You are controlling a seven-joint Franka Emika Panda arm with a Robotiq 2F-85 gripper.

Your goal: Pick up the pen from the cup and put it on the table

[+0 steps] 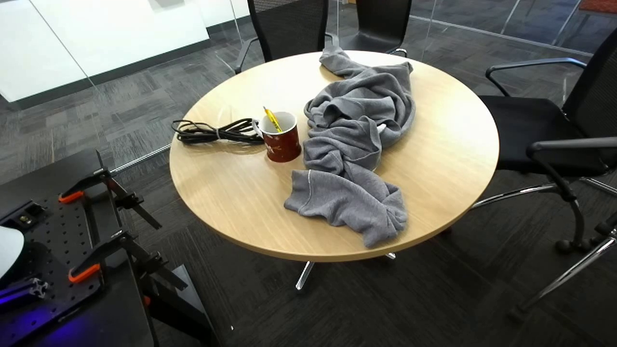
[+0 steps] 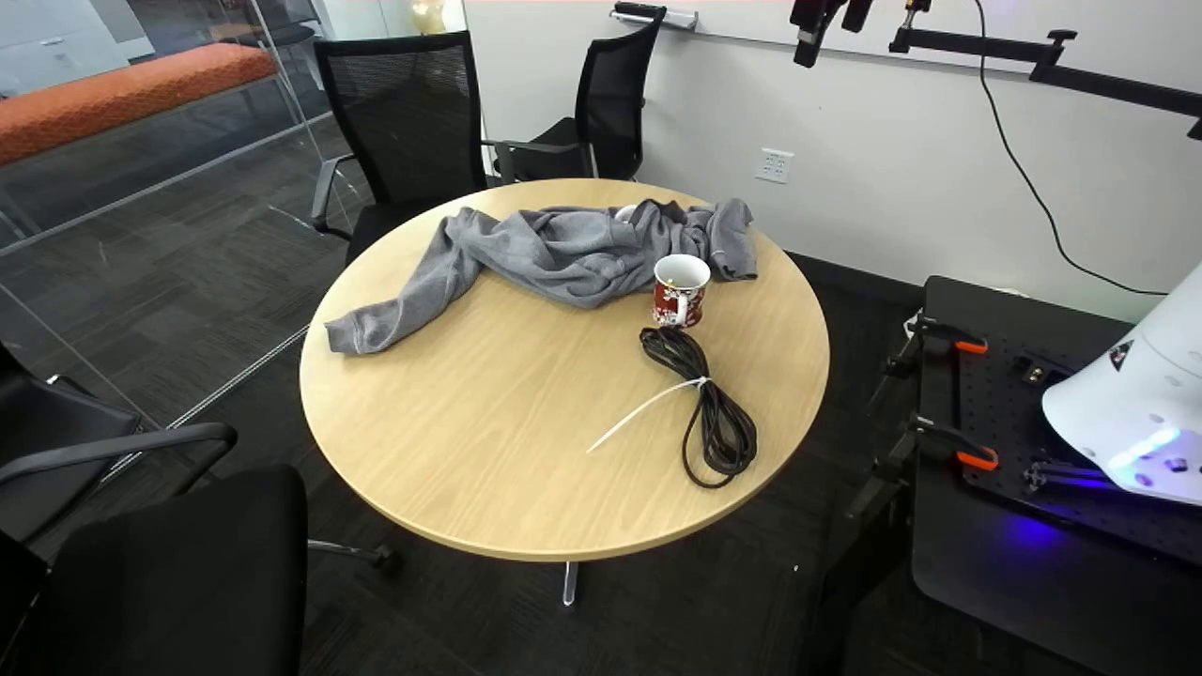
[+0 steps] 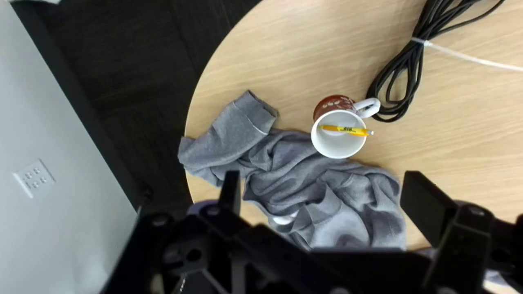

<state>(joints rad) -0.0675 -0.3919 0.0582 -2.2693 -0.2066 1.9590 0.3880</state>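
The dark red cup (image 1: 283, 144) stands upright on the round light wood table (image 1: 226, 193), also seen in an exterior view (image 2: 678, 305). In the wrist view the cup (image 3: 333, 104) shows its white inside and handle. A yellow pen (image 1: 273, 120) leans in the cup with its upper end above the rim. The pen also shows in the wrist view (image 3: 346, 130), lying across the cup's mouth. My gripper (image 3: 320, 192) is open and empty, with its fingers wide apart, high above the table. The cup lies beyond the fingertips, towards the top of the wrist view.
A crumpled grey cloth (image 1: 356, 140) lies beside the cup, with a small white thing (image 3: 284, 219) partly under it. A black coiled cable (image 2: 718, 422) with a white tie lies by the cup's handle side. Chairs (image 1: 520, 130) stand around the table. A wall (image 2: 845, 188) stands close behind.
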